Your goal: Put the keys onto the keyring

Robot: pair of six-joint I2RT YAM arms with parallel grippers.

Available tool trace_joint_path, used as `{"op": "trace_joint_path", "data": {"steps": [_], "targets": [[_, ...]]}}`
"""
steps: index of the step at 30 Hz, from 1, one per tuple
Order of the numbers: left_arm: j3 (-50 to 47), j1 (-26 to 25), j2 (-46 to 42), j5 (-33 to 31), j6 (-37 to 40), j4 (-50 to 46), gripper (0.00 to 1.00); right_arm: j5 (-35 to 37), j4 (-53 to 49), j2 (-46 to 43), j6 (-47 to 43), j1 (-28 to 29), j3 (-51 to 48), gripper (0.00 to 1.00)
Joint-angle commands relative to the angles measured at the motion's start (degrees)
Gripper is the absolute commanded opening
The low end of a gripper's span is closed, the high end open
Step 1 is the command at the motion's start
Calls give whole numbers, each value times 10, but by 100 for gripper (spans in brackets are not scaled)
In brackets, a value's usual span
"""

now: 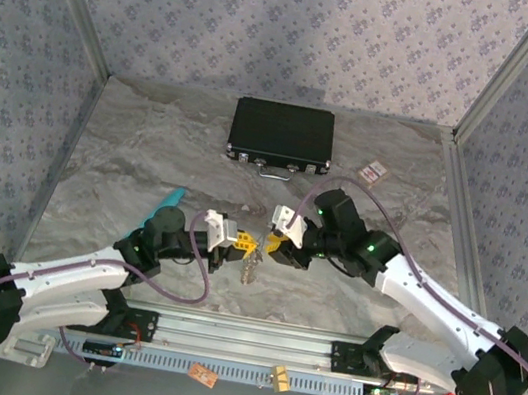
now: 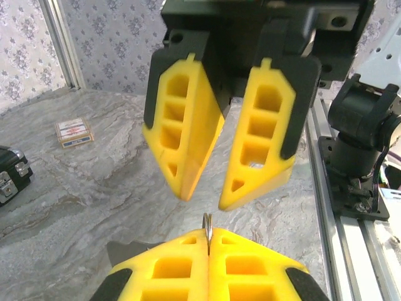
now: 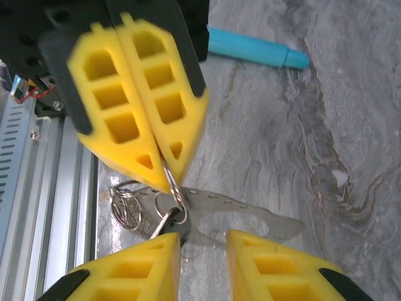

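A: Left gripper (image 3: pixel 164 168)?
B: Clenched on the keyring (image 3: pixel 173 187), with its thin wire pinched between the tips. Small rings and a flat silvery strip (image 3: pixel 244 210) hang from it.
A: Right gripper (image 3: pixel 202 243)?
B: Fingers parted, grasping nothing. The keys (image 3: pixel 172 222), one dark piece, sit just beside one fingertip, directly below the left gripper.
A: Lettering?
B: Small box (image 2: pixel 74 132), print too small to read.
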Motion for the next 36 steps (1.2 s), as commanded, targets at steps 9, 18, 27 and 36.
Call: {"op": "trace_joint_path", "data": {"steps": [9, 18, 27, 36], "targets": [[0, -1, 3, 4, -25, 71, 0, -28, 63, 16, 25, 6, -9, 26], [1, -2, 9, 6, -27, 80, 0, -49, 80, 34, 29, 9, -5, 6], [45, -3, -5, -27, 33, -84, 27, 11, -35, 47, -36, 20, 51, 0], [73, -7, -8, -15, 77, -152, 13, 86, -172, 87, -121, 51, 132, 0]]}}
